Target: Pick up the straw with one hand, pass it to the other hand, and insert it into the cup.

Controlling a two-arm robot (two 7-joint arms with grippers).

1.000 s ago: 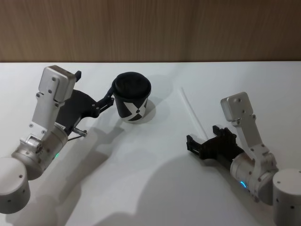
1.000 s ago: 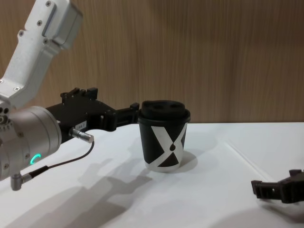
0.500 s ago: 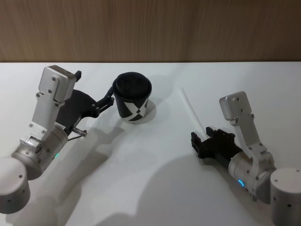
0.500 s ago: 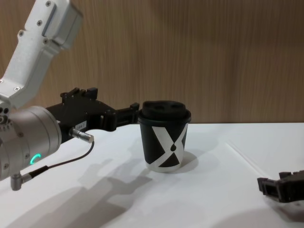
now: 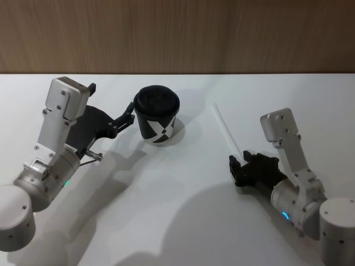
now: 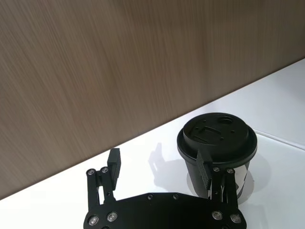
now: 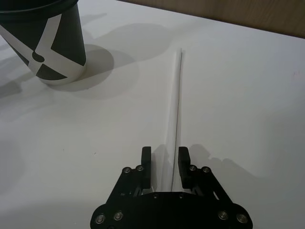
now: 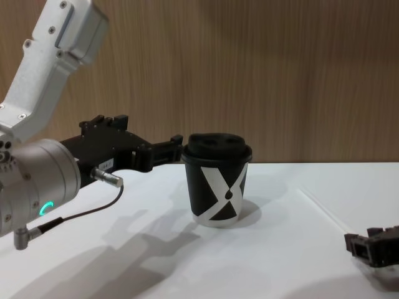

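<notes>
The white straw (image 5: 227, 130) lies flat on the table to the right of the cup; it also shows as straw (image 7: 176, 105) and straw (image 8: 321, 208). My right gripper (image 5: 239, 162) sits low at its near end. In the right wrist view the right gripper (image 7: 165, 164) is open, a finger on each side of the straw, not closed on it. The black cup (image 5: 157, 115) with a white X and domed lid stands upright. My left gripper (image 6: 159, 164) is open beside the cup (image 6: 217, 140), one fingertip (image 6: 205, 168) against its side, nothing between its fingers.
A wooden wall (image 5: 177, 33) runs along the table's far edge. Bare white table (image 5: 183, 194) lies between the two arms and in front of the cup. A thin cable (image 8: 75, 215) hangs from the left wrist.
My right gripper has slid to the right, bringing its fingers around the straw's near end. The cup has stayed in place. The left arm has stayed put.
</notes>
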